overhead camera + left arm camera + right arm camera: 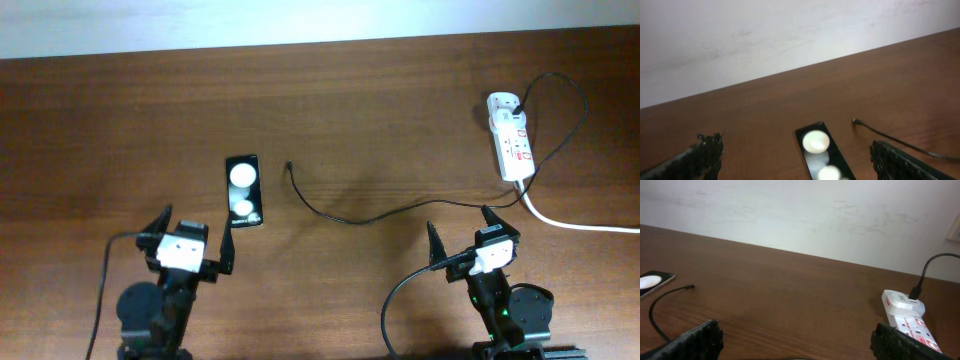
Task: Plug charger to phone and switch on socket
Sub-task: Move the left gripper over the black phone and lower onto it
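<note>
Since left pincer [195, 233] and right pincer [461, 230] both gape empty at the near edge, nothing looks done — charger [355, 222] tip lies loose mid-worktop near phone [243, 190], socket [511, 142] near far-right corner, switch state unclear.

No lettering can be read anywhere. The socket [511, 140], near the desk's far right corner, carries small red-and-white labels on its top face. In the right wrist view they show as red patches with print too blurred to make out. The phone [243, 190], left of the desk's middle, has a faint pale mark at its near end, perhaps a brand name, illegible.
</note>
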`<action>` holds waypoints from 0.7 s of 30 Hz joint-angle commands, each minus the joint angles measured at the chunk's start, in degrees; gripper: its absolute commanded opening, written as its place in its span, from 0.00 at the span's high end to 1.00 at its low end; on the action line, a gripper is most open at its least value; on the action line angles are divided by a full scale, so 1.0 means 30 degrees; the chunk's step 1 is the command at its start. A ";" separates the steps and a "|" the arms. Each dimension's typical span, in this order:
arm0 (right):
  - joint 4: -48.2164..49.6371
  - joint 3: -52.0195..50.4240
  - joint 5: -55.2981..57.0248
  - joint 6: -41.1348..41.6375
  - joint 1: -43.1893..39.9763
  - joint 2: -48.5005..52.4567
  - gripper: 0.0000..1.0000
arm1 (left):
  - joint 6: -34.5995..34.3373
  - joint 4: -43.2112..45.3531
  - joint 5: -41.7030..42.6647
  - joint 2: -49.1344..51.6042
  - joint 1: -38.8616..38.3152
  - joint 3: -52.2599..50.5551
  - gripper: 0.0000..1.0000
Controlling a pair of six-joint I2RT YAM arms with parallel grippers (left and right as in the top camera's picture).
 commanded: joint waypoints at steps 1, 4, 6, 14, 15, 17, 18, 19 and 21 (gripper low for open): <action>-0.0131 -0.0095 -0.0022 0.0204 0.0153 -0.0160 0.01 | -0.0189 -0.0109 0.0291 0.1923 0.0066 0.1931 0.01; -0.0131 -0.0095 -0.0022 0.0204 0.0153 -0.0160 0.01 | -0.0189 -0.0474 0.1129 0.3592 0.0066 0.3147 0.01; -0.0131 -0.0095 -0.0022 0.0204 0.0153 -0.0160 0.01 | -0.0189 -0.0612 0.1392 0.4765 0.0066 0.3883 0.01; -0.0131 -0.0095 -0.0022 0.0204 0.0153 -0.0160 0.01 | -0.0182 -0.3315 0.1785 1.1067 0.0066 0.9056 0.01; -0.0131 -0.0095 -0.0022 0.0204 0.0153 -0.0160 0.01 | -0.0189 -0.4269 0.1902 1.2109 0.0058 1.0142 0.01; -0.0131 -0.0095 -0.0022 0.0204 0.0153 -0.0160 0.02 | -0.0182 -0.6054 0.1894 1.3945 -0.0022 1.2109 0.01; -0.0131 -0.0095 -0.0022 0.0204 0.0153 -0.0160 0.01 | -0.0182 -0.6929 0.1894 1.4899 -0.0124 1.3143 0.01; -0.0131 -0.0095 -0.0022 0.0204 0.0153 -0.0160 0.01 | -0.0182 -0.7810 0.1894 1.5934 -0.0270 1.4251 0.01; -0.0131 -0.0095 -0.0022 0.0204 0.0153 -0.0160 0.01 | -0.0182 -0.8874 0.1887 1.7238 -0.0503 1.5642 0.01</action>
